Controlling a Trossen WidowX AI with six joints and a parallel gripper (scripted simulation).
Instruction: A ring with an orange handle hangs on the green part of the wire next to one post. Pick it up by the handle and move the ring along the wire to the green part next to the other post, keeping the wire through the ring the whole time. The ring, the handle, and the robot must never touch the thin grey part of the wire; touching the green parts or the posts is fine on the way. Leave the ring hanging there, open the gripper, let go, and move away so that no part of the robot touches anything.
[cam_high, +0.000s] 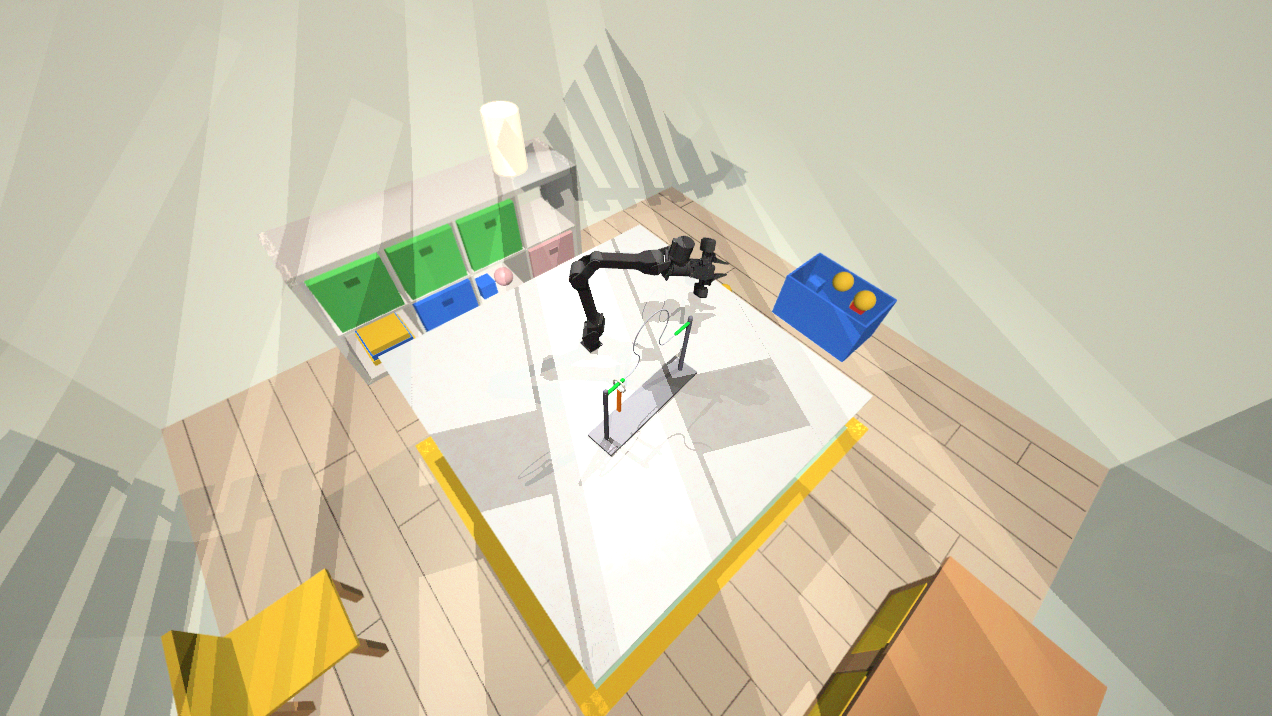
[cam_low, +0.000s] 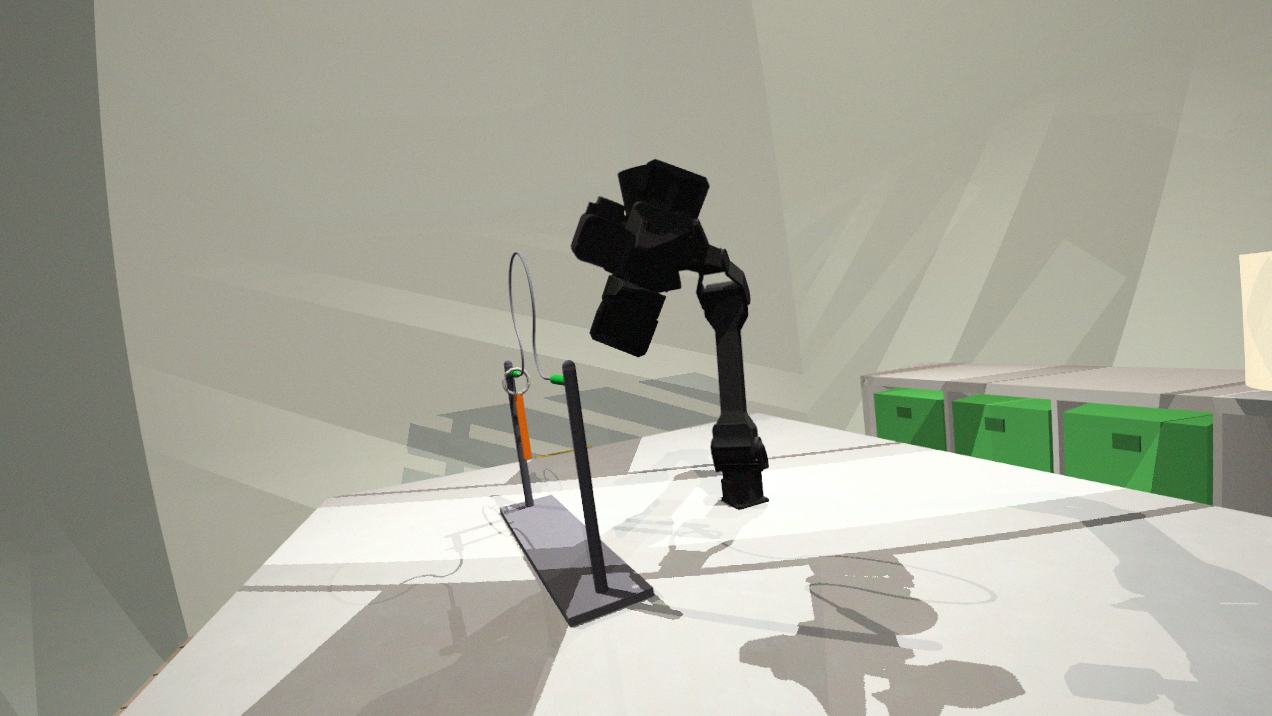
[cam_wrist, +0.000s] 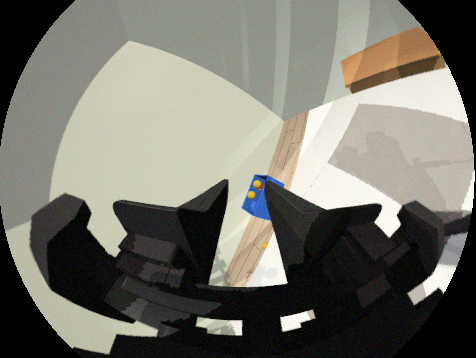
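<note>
The ring hangs around the green wire part next to one post. Its orange handle points down. The other green part is next to the second post. The thin grey wire rises in a tall loop between them. My gripper is partly open and empty, high up beyond the second post, well away from the handle. In the exterior view its fingers are hidden behind its body.
The posts stand on a grey base plate on the white table. A blue bin with yellow balls is beyond the table edge. A shelf with green boxes stands behind the arm.
</note>
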